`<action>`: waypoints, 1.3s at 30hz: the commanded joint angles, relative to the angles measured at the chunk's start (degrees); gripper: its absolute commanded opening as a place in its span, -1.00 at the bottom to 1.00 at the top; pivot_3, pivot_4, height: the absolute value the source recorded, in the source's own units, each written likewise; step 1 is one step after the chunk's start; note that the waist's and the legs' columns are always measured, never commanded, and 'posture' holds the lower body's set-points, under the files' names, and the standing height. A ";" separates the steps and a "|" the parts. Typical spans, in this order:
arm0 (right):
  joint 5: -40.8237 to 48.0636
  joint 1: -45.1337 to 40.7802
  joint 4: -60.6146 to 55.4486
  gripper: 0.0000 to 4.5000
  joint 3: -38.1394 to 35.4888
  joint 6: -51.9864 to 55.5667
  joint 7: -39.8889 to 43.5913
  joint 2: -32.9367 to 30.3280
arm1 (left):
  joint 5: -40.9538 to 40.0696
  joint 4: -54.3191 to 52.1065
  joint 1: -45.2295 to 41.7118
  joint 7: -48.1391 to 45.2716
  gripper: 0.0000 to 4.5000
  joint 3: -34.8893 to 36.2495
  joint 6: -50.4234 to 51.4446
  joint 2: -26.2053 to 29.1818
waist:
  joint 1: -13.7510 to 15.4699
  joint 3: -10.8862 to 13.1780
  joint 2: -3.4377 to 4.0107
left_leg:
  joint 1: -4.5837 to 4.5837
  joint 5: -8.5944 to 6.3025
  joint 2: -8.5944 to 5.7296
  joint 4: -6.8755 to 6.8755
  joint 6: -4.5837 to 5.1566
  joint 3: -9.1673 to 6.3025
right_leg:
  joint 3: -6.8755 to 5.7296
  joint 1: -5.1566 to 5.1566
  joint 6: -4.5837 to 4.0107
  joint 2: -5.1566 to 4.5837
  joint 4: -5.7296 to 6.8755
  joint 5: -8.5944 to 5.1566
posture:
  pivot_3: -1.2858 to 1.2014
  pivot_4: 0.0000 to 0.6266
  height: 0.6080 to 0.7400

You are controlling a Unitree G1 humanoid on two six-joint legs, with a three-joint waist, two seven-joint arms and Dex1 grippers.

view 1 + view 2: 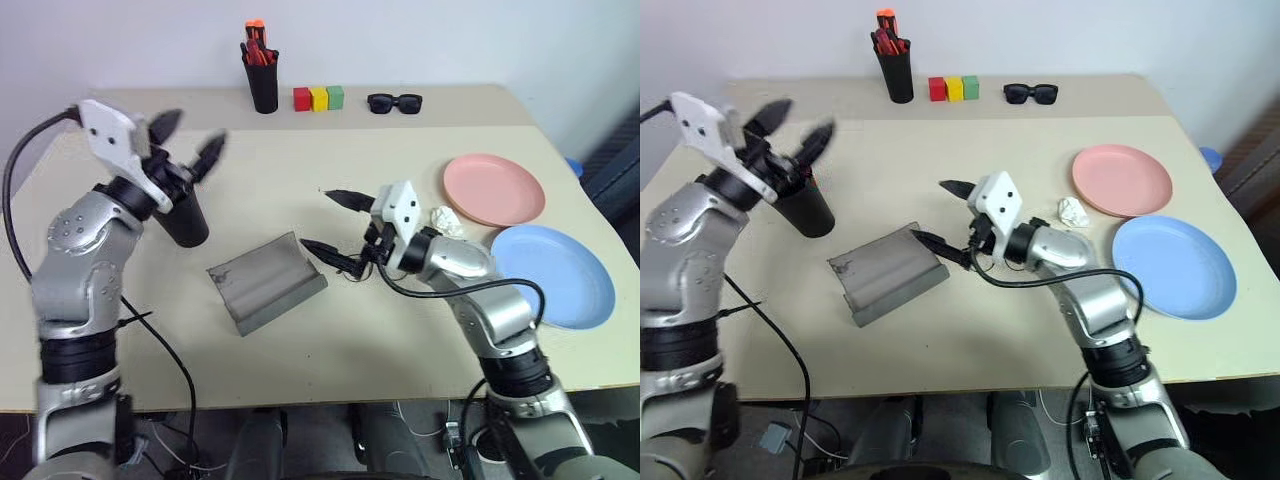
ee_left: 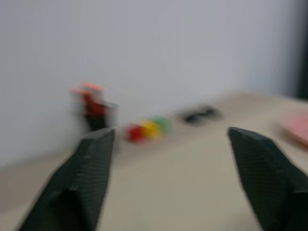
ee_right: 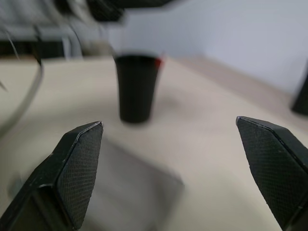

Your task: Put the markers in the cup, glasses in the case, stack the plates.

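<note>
Left eye view: I see beige table (image 1: 400, 330), white wall behind. Left gripper (image 1: 190, 138) wide, holds nothing, above cup (image 1: 186, 222). Right gripper (image 1: 334, 222) wide beside grey case (image 1: 265, 282). Pink plate (image 1: 493, 189), blue plate (image 1: 553, 274) lie apart.

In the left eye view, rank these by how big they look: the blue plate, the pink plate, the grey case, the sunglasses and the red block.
1. Blue plate, though it lies nearer the camera than the pink one.
2. Grey case and pink plate: too alike to rank.
3. Sunglasses.
4. Red block.
</note>
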 commanded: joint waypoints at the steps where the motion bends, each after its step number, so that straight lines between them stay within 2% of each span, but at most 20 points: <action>1: 2.05 1.97 -3.64 1.00 -2.95 1.04 4.75 -5.47 | -7.60 -8.89 5.01 -8.05 0.97 -3.81 11.12 6.55 | -0.14 0.06 0.09 | 0.02 -0.01 0.01 -0.02 0.02 0.00 | 0.01 -0.01 -0.02 0.01 0.01 -0.01 | 0.03 -0.52 1.00; 4: 3.64 3.95 -3.89 1.00 -4.76 2.71 7.74 -10.03 | -9.26 -13.62 9.24 -10.68 0.97 -6.95 15.99 10.88 | -0.13 0.06 0.11 | 0.07 -0.01 0.12 0.01 0.02 0.01 | 0.02 -0.01 -0.25 0.15 0.04 -0.12 | 0.03 -0.52 1.00; 7: 4.12 7.58 -4.47 1.00 -6.07 3.55 11.44 -15.34 | -2.43 -14.45 13.12 -12.07 0.97 -14.28 16.88 16.24 | 0.06 0.06 0.10 | 0.07 -0.01 0.13 0.05 0.02 0.01 | 0.04 0.00 -0.35 0.16 0.03 -0.19 | 0.03 -0.52 1.00; 11: 4.11 8.55 -4.96 1.00 -6.14 3.59 12.22 -16.91 | -3.18 -13.31 12.75 -12.52 0.97 -17.20 20.01 15.64 | 0.08 0.07 0.08 | 0.04 -0.01 0.13 0.07 0.02 0.06 | 0.06 0.00 -0.35 0.15 -0.01 -0.20 | 0.03 -0.52 1.00; 14: 4.06 8.27 -5.52 1.00 -6.04 3.82 11.76 -16.37 | 1.99 -11.80 12.72 -12.42 0.97 -21.88 19.02 16.33 | 0.05 0.06 0.08 | 0.04 -0.01 0.13 0.06 0.02 0.07 | 0.07 -0.01 -0.34 0.15 -0.02 -0.20 | 0.03 -0.52 1.00; 17: 3.95 8.11 -6.25 1.00 -5.62 4.24 11.26 -15.89 | 2.64 -10.81 12.31 -12.41 0.58 -22.10 18.91 15.19 | 0.12 0.07 0.08 | 0.02 -0.01 0.13 0.05 0.02 0.06 | 0.07 -0.04 -0.37 0.16 -0.02 -0.18 | 0.03 -0.52 1.00; 24: 4.08 7.99 -7.02 1.00 -5.17 4.78 10.85 -15.55 | 4.68 -9.39 12.29 -13.33 -0.97 -21.34 16.20 14.01 | 0.17 0.07 0.08 | 0.01 -0.01 0.12 0.05 0.02 0.07 | 0.06 -0.03 -0.37 0.15 -0.03 -0.18 | 0.03 -0.52 1.00; 32: 3.25 7.31 -5.47 1.00 -4.28 3.88 11.40 -14.81 | 20.26 0.14 8.37 -22.57 -0.97 -26.30 -9.62 15.56 | 0.26 0.07 0.08 | 0.00 -0.01 0.12 0.05 0.02 0.09 | 0.06 -0.03 -0.38 0.15 -0.05 -0.18 | 0.03 -0.52 1.00; 39: 1.88 6.32 -3.03 1.00 -3.88 3.61 10.12 -13.98 | 25.31 11.31 -0.28 -34.26 -0.97 -29.67 -18.72 15.15 | 0.26 0.07 0.08 | -0.03 -0.01 0.12 0.05 0.03 0.10 | 0.06 -0.04 -0.38 0.14 -0.05 -0.17 | 0.03 -0.52 1.00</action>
